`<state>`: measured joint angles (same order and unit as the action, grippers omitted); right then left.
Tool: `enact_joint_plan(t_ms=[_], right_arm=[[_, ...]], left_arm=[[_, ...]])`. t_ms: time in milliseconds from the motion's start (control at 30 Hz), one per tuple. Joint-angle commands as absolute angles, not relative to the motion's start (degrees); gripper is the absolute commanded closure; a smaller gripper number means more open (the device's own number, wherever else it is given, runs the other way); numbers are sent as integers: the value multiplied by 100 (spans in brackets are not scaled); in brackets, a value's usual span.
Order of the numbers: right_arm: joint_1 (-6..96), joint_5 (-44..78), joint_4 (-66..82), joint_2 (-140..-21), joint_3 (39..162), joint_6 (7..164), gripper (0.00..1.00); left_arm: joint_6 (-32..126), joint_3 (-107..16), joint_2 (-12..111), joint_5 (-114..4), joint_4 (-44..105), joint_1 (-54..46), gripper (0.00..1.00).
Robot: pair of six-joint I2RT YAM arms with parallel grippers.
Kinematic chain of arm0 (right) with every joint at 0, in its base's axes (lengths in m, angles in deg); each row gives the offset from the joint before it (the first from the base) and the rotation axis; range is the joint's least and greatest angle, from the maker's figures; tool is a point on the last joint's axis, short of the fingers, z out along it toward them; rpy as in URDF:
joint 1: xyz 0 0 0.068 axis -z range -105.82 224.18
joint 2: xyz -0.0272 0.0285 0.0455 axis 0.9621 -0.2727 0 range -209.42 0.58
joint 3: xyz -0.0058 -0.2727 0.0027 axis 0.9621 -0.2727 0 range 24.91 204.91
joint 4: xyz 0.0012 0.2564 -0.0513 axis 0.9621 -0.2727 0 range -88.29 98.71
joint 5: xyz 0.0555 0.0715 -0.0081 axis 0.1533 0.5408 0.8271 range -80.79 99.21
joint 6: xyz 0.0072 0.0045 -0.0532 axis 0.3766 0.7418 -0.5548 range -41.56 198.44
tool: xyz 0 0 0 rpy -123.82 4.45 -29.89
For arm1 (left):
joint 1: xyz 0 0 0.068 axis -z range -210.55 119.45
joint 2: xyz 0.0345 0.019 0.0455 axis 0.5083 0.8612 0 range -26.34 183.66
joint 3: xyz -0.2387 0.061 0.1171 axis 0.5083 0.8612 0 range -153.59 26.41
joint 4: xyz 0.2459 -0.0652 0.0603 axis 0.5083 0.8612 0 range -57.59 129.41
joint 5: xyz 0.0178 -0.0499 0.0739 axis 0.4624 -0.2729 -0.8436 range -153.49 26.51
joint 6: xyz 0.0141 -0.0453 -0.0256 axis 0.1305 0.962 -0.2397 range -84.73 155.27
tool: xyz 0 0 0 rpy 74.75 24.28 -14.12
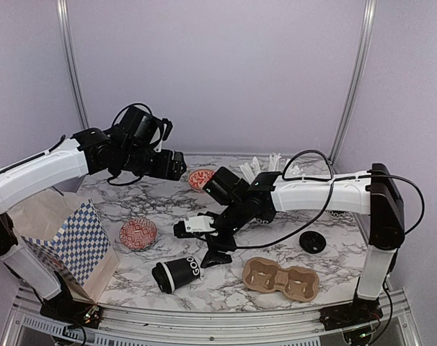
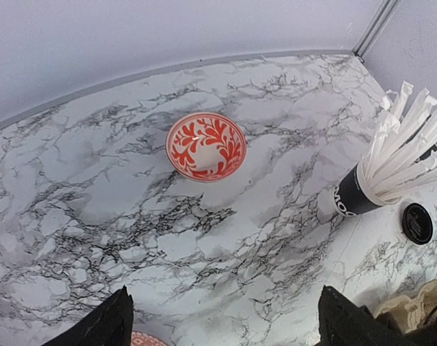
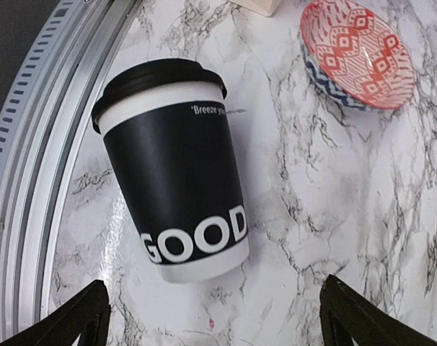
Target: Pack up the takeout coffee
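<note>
One takeout coffee cup (image 1: 177, 274) (image 3: 171, 180) lies on its side near the table's front edge. It is black with white "GOOD" lettering, and its black lid is on. My right gripper (image 1: 208, 246) (image 3: 217, 324) hovers just behind the cup's base, open, with nothing between its fingers. A loose black lid (image 1: 312, 241) (image 2: 418, 222) lies flat on the table at the right. My left gripper (image 1: 174, 164) (image 2: 226, 321) is raised over the back left of the table, open and empty. Below it stands a red-and-white floral bowl (image 2: 206, 146) (image 1: 201, 178).
A brown pulp two-hole carrier tray (image 1: 280, 279) lies front right. At the back is a black cup of white sticks (image 2: 363, 191) (image 1: 270, 167). A red patterned bowl (image 1: 138, 233) (image 3: 355, 50) sits left of centre. A checkered paper bag (image 1: 78, 245) stands far left, and a metal rail (image 3: 38, 144) edges the front.
</note>
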<state>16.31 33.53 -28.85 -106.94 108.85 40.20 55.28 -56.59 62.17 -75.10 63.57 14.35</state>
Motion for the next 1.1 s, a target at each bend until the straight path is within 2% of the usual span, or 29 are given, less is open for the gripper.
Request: enact_joint_plan(t_ms=[0,333,500,833,933,1067], right_arm=[[1160,2892,-2245,-11011,10840,3870,1],[712,2535,-2228,-11511,10840,3462,2],[712,2756,-2373,-11648,10858,3286,10],[760,3122,-2628,-11555,10865,3271,37],[940,3334,-2725,-11338,10840,3400,39],[1456,4190,-3007,-10904,10962,3699,39]], left_arm=[[5420,-5869,5899,-8090,6444,1337,10],[5306,-5975,5613,-7953,6454,1308,11],[5063,-6007,5529,-7721,6464,1309,11],[4691,-6077,5473,-7240,6473,1316,11],[4516,-6107,5403,-7102,6459,1315,11],[4143,-6192,5231,-6868,6433,1313,11]])
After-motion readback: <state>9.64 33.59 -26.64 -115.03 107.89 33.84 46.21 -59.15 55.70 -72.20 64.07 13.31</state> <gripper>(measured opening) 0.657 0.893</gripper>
